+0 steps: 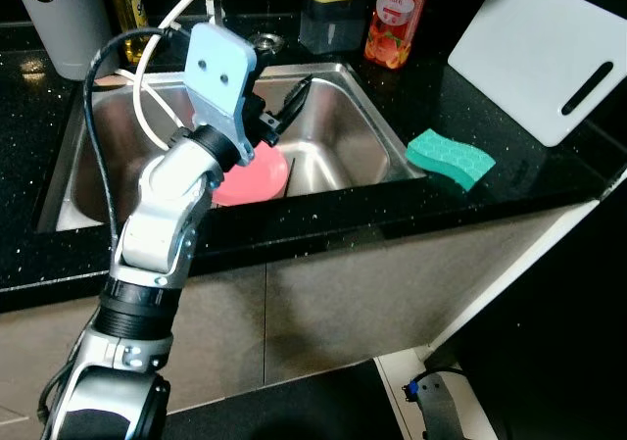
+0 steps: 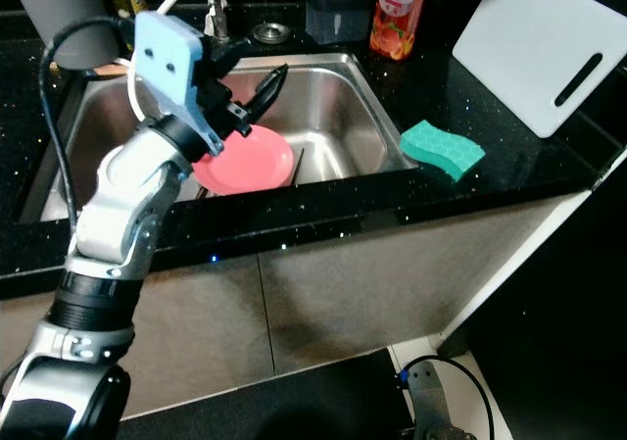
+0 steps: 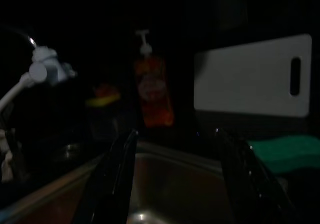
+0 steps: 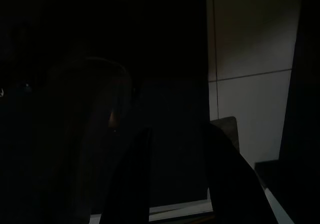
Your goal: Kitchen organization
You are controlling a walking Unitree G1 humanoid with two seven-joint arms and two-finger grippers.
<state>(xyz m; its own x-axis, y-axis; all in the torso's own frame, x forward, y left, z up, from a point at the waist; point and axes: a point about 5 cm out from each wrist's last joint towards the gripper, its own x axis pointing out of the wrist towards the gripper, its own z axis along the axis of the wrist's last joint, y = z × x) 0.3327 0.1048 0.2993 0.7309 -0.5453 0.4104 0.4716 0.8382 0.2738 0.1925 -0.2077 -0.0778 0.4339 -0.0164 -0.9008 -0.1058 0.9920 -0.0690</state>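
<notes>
While the left gripper point(image 2: 257, 95) hangs over the steel sink point(image 2: 345, 97), fingers spread and holding nothing, a pink plate point(image 2: 257, 162) lies below it

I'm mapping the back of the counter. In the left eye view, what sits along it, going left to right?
Grey canister → sponge holder → orange soap bottle → white cutting board.
</notes>
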